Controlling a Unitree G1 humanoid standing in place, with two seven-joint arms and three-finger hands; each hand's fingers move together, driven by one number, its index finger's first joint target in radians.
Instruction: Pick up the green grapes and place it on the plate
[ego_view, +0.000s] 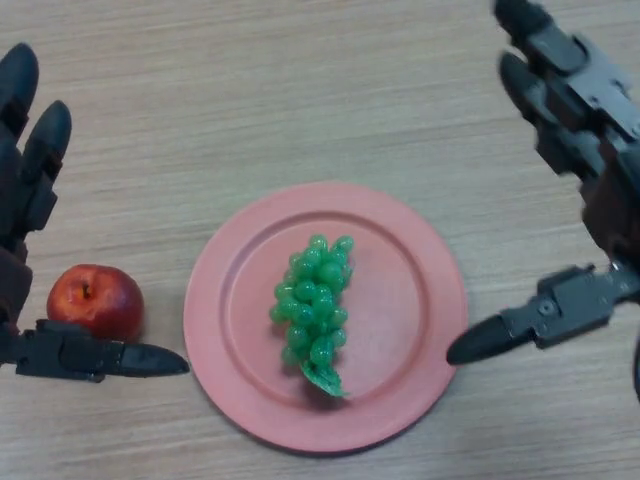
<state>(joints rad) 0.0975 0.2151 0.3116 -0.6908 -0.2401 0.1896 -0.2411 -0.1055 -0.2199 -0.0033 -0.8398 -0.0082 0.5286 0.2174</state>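
Note:
A bunch of green grapes (315, 310) lies in the middle of a round pink plate (410, 300) at the centre of the wooden table. My right hand (575, 130) hovers to the right of the plate, open, fingers straight and thumb pointing toward the plate's right rim; nothing is in it. My left hand (30, 190) shows at the left edge, open, apart from the plate, with its thumb stretched just below a red apple.
A red apple (95, 298) sits on the table left of the plate, between my left hand's fingers and thumb without being gripped. Bare wooden tabletop (300, 90) stretches across the far side.

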